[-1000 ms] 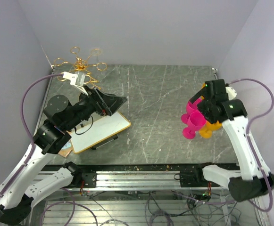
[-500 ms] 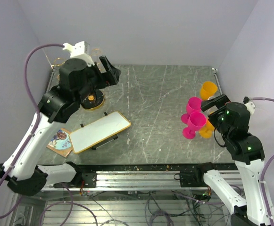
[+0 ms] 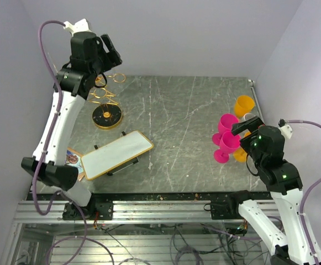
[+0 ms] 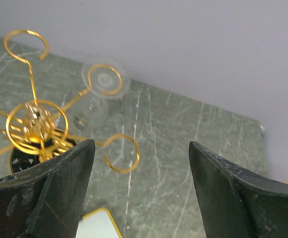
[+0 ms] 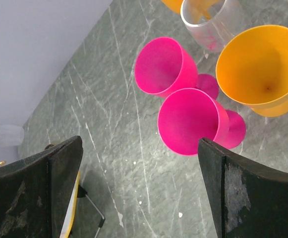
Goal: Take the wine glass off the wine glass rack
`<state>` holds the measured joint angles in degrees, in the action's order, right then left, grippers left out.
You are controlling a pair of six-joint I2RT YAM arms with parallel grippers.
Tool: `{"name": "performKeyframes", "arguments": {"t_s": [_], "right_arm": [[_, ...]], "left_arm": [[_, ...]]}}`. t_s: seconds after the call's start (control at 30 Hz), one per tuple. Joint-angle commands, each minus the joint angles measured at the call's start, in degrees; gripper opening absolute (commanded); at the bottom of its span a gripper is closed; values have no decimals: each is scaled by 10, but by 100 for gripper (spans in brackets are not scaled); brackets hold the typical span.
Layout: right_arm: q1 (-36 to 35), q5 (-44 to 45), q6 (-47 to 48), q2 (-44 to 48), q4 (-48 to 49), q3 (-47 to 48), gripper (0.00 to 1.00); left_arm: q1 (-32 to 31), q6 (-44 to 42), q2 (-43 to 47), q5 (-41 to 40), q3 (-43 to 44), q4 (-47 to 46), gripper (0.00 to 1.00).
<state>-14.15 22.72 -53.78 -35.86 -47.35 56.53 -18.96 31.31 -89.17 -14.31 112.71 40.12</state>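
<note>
The rack (image 3: 106, 106) stands at the far left of the surface (image 3: 188, 127) on its round black base. The wine glass (image 4: 96, 99) hangs bowl-down from one of the rack's ring loops, its foot resting on the ring. The left hand (image 4: 141, 146) hangs above the rack with its fingers spread wide and nothing between them, clear of the glass. At the right, the right hand (image 5: 136, 148) is also spread and empty, held over two pink cups (image 5: 191, 121) that stand just beside an orange cup (image 5: 260, 64). A white board (image 3: 116, 154) lies near the rack's base.
</note>
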Motion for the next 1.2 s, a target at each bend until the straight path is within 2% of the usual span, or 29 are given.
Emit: {"name": "performKeyframes", "arguments": {"t_s": [0.0,0.13,0.33,0.6,0.8,0.97,1.17], "right_arm": [[-7,20,-3,8,17,-17,100],[-8,26,-3,13,17,-20,100],[-10,29,-3,10,19,-23,100],[-11,29,-4,-1,25,-27,100],[-11,29,-5,-8,30,-29,100],[-11,29,-5,-9,31,-30,100],[-11,29,-5,-10,34,-32,100]], "left_arm": [[54,-30,-49,65,63,-28,85],[102,-49,-110,116,119,-18,80],[134,-101,-216,168,221,12,78],[154,-128,-292,200,286,7,80],[157,-121,-321,227,293,4,79],[157,-125,-331,242,291,12,68],[160,-139,-325,259,275,29,61]]}}
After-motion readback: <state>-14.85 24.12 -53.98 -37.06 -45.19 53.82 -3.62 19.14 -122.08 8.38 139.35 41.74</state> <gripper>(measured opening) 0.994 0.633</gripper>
